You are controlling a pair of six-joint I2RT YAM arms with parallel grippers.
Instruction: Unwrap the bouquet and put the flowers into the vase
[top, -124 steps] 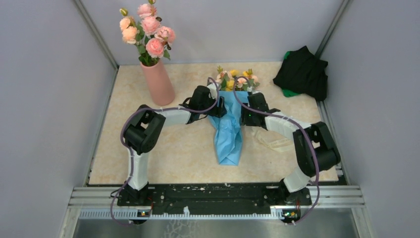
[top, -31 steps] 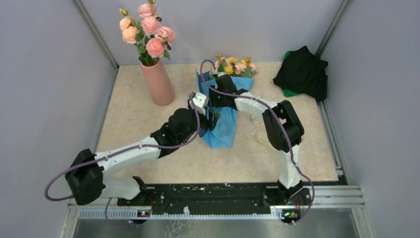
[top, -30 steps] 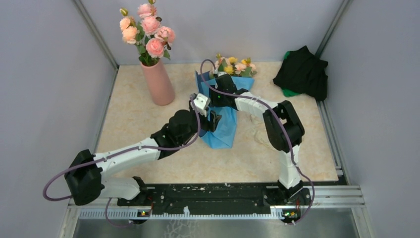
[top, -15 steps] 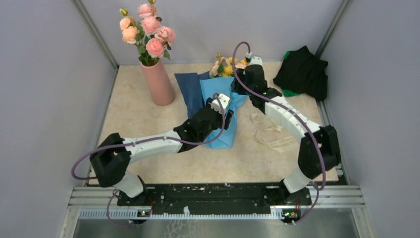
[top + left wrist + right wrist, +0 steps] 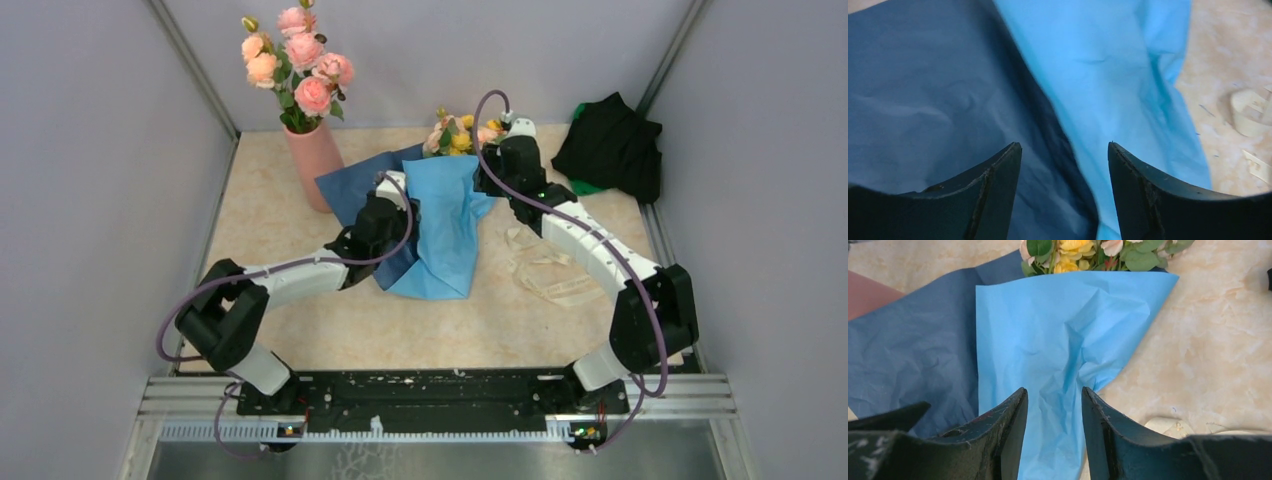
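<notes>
Top external: unwrap step, mostly done by my read. Ribbon (image 5: 545, 268) is off, lying on the tabletop (image 5: 300, 335) to the right of both pincers. Bouquet (image 5: 447, 190) sits between them. Dark blue sheet (image 5: 350, 188) is spread flat to the left of the left pincer (image 5: 402, 198). Light blue sheet (image 5: 440, 255) is folded over where the stems should be. Flowers (image 5: 455, 135) poke out at the far end, just left of the right pincer (image 5: 492, 180). Vase (image 5: 320, 170) stands upright, far-left of the left pincer. It's touching or just beside the dark sheet's edge, can't tell which. It holds pink roses (image 5: 300, 60).

Left wrist: left pincer wide open, nothing between the fingers, hovering over the seam where the dark sheet meets the light one. Ribbon off to its right.

Right wrist: right pincer part open, gripping nothing I can see. Light sheet is below and ahead of it, blooms straight ahead past the sheet's top edge. Vase just in at the left edge.

Next: flip the light sheet off to expose the stems, pinch the stems and not the paper, then carry them to the vase. The mouth looks crowded by the roses, so entry needs a near-vertical drop beside them.
</notes>
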